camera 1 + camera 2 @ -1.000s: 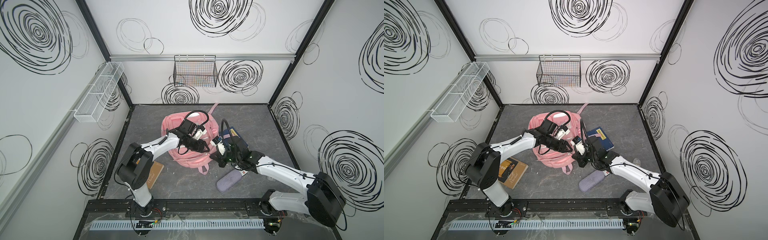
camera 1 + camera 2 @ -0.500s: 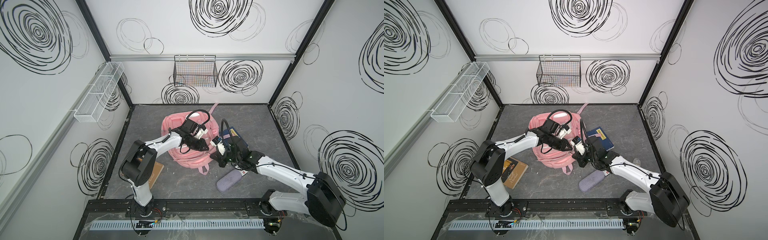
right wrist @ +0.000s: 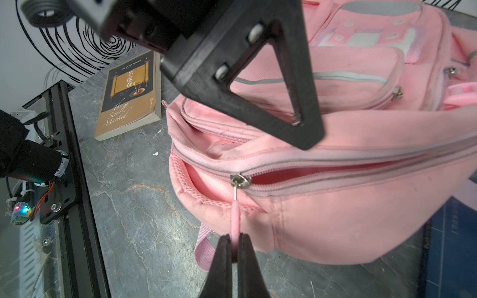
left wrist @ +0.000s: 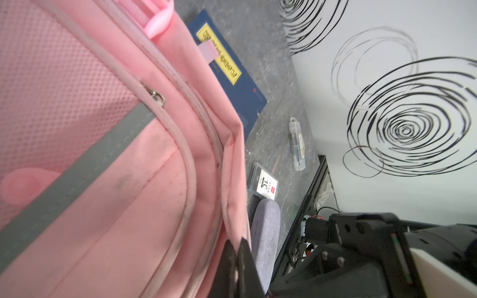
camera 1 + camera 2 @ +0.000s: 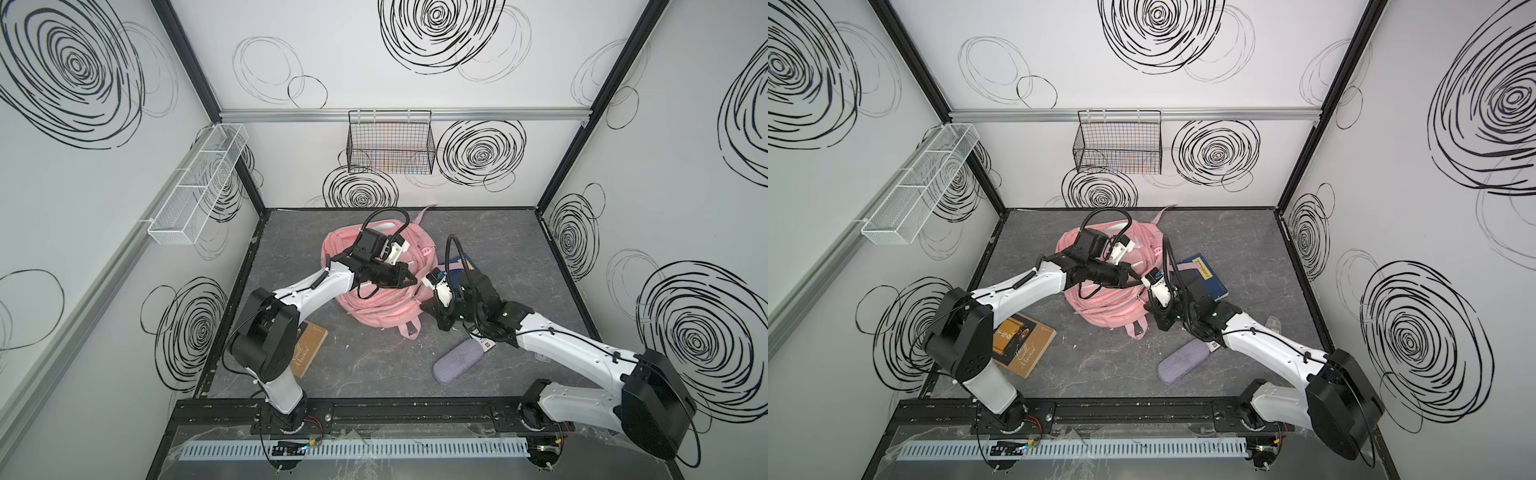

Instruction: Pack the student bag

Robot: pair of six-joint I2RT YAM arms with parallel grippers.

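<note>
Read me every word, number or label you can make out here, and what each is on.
"The Scroll Marked": cover of the brown book.
"1C": white label of the small clear case; smaller print unreadable.
Yellow label on the blue book: too blurred to read.
Brown book's gold panel and spine: characters too small.

A pink backpack (image 5: pixel 1113 311) lies mid-floor. The left gripper (image 5: pixel 1135 280) reaches over it (cables looping above); the right gripper (image 5: pixel 1161 321) sits at its 4 o'clock edge. Blue book (image 5: pixel 1209 277) at 3, brown book (image 5: pixel 1022 345) at 8, grey pouch (image 5: pixel 1183 360) at 5.
</note>
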